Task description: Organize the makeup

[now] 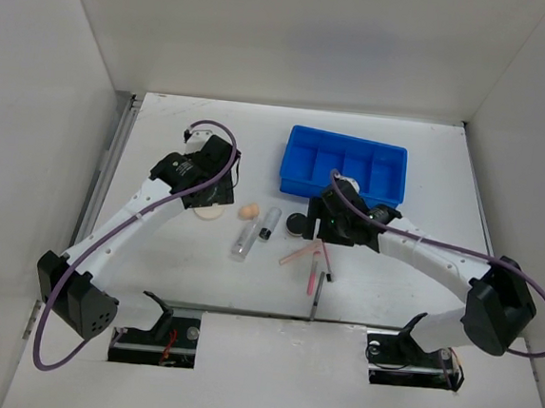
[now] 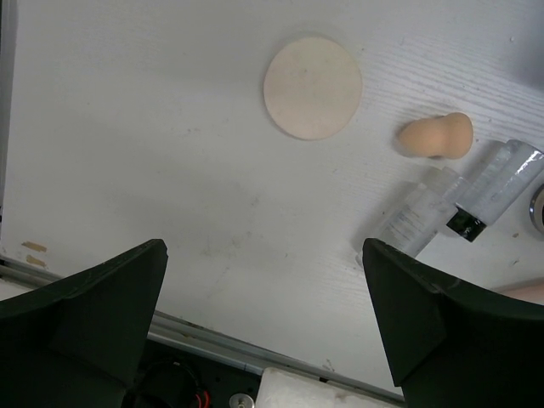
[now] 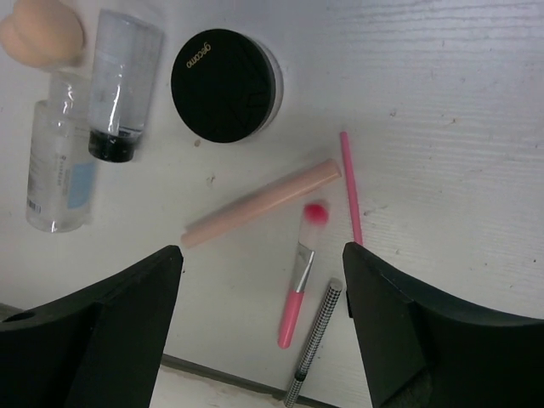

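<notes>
The left jaws stand wide apart, holding nothing, above bare tabletop [image 2: 170,153]. Just past them the puff [image 2: 312,86] lies flat. To its right is the sponge [image 2: 435,136]. Nearer than the sponge, the tube [image 2: 416,217] and the dark-capped vial [image 2: 497,189] lie close side by side.

The right jaws are also wide and hold nothing. In the wrist view a pink brush [image 3: 299,280] and a checked black pencil [image 3: 314,340] lie between them, close together. The pink pencil [image 3: 350,187] lies just to the right of the brush tip, and its far end comes close to one end of a peach stick [image 3: 262,202] that lies slantwise. Past the stick is the jar [image 3: 223,85], lid up, with the vial beside it.

From above, the makeup lies in a loose cluster at mid-tabletop between the two arms. All of it is outside the blue tray [image 1: 343,162], which sits at the far right, just beyond the right wrist.
</notes>
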{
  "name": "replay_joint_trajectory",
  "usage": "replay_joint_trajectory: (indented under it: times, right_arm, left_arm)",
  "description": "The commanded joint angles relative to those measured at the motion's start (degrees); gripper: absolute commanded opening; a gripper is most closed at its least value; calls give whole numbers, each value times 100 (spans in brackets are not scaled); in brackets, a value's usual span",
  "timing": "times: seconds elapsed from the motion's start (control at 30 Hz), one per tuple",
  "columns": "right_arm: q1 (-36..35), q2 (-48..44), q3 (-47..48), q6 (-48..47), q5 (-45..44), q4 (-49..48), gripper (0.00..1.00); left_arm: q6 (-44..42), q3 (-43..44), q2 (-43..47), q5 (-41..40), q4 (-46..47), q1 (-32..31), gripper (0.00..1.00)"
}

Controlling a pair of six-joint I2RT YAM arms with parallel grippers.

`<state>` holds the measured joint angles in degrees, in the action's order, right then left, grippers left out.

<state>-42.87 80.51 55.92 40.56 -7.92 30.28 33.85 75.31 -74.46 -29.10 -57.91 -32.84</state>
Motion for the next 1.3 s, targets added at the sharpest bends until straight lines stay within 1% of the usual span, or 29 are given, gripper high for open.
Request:
replay_joint_trajectory:
  times: [0.0, 0.03, 0.07, 0.1, 0.17, 0.2, 0.33, 0.4, 0.5, 0.73, 0.87, 1.0, 1.1, 1.17, 1.27]
  right_arm:
    - [-46, 77, 410, 330, -393, -5, 82]
    - [-46, 140, 472, 200, -455, -5, 82]
    - [-46, 210, 533, 120, -517, -5, 86]
    - [-46, 385, 673, -90, -517, -5, 95]
    - [-107, 579, 858, -328, -596, -5, 100]
    - [-255, 702, 972, -407, -910, 100, 100]
    - [-678, 1361, 1683, -803, -1597, 347, 100]
    - [-679, 1695, 1843, -952, -1598, 426, 100]
    - [-679, 1959, 1905, -1146, -1274, 233, 100]
    - [-679, 2601, 2010, -1146, -1396, 294, 100]
    - [-679, 2821, 2080, -1199, -1344, 57, 100]
    - [-679, 2944, 2081, -1199, -1343, -102, 100]
    - [-486, 2944, 1879, -1199, -1081, -539, 100]
    - [-292, 2839, 1677, -1199, -922, -742, 95]
    - [-222, 2839, 1676, -1260, -851, -875, 94]
  left_arm:
    - [-62, -51, 63, -8, 34, 32, 100]
    - [-62, -51, 63, -95, 34, 32, 100]
    - [-1, -51, 132, -165, 34, 32, 100]
    - [-1, -112, 264, -244, 34, 32, 100]
    - [-1, -182, 396, -306, 104, 32, 100]
    - [-53, -183, 449, -307, 104, 32, 100]
    - [25, -183, 564, -508, 105, 32, 100]
    - [26, -235, 634, -578, 104, 32, 100]
    - [26, -288, 757, -579, 227, 32, 100]
    - [26, -289, 704, -579, 175, 32, 100]
    - [26, -289, 599, -579, 175, 32, 100]
    - [26, -175, 546, -579, 122, 32, 100]
    - [26, -122, 493, -579, 70, 32, 100]
    - [-27, -122, 493, -641, 69, 32, 100]
    - [-27, -122, 493, -641, 69, 32, 100]
